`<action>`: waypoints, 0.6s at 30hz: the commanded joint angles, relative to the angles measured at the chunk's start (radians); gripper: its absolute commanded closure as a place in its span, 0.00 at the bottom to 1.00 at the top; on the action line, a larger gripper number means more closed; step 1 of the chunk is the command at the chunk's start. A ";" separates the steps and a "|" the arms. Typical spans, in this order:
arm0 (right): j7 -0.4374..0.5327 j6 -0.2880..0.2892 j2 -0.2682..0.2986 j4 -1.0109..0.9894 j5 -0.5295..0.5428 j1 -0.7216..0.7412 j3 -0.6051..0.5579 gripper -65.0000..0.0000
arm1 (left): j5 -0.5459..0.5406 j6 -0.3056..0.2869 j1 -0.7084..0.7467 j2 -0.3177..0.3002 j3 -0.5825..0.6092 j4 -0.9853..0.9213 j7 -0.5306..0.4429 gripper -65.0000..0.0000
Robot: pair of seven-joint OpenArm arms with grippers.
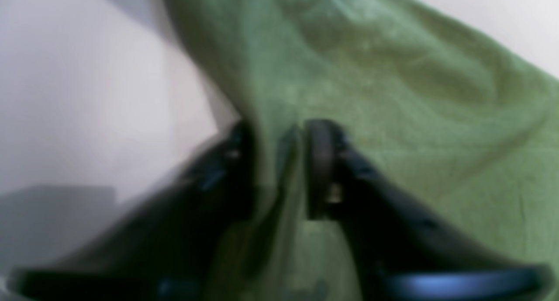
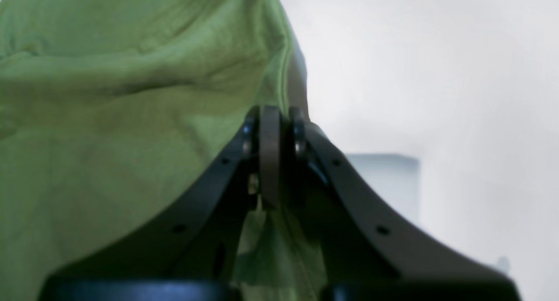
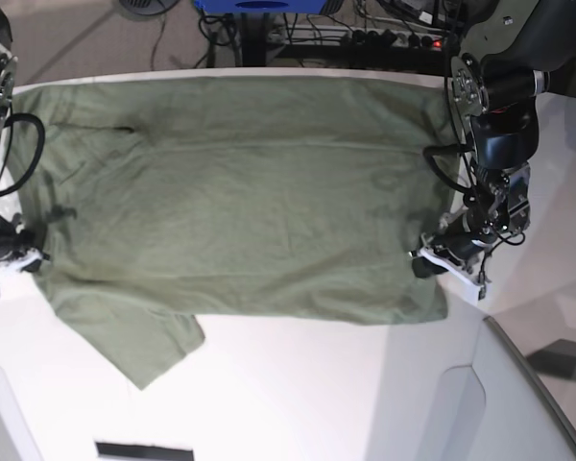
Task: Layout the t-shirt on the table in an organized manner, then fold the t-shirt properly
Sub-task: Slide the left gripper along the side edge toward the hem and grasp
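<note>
The olive-green t-shirt [image 3: 250,192] lies spread wide across the white table [image 3: 317,394], one sleeve [image 3: 144,341] pointing toward the near edge. My left gripper [image 3: 430,254] sits at the shirt's right edge in the base view. Close up, though blurred, the left gripper [image 1: 281,135] has its fingers part open and closing, with a fold of the t-shirt [image 1: 393,74] running between them. My right gripper [image 3: 19,257] is at the shirt's left edge. In its own view the right gripper [image 2: 275,117] is shut on the hem of the t-shirt [image 2: 109,117].
Cables and a blue base [image 3: 259,5] lie on the floor beyond the table's far edge. A grey angled panel [image 3: 542,384] and a pale raised part [image 3: 461,403] stand at the near right. A black strip [image 3: 139,449] lies at the near edge.
</note>
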 commanded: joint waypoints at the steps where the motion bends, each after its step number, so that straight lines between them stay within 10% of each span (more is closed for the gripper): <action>1: 0.019 0.009 0.020 0.018 0.010 0.024 0.001 1.00 | 0.005 -0.006 -0.013 -0.005 0.002 0.015 0.010 0.98; 9: 0.016 0.006 0.018 0.216 0.012 -0.056 0.009 1.00 | 0.007 -0.006 0.057 -0.004 0.013 0.296 0.141 1.00; 18: -0.201 0.006 0.018 0.426 0.016 -0.120 0.018 1.00 | 0.007 -0.014 0.194 -0.017 0.013 0.636 0.307 1.00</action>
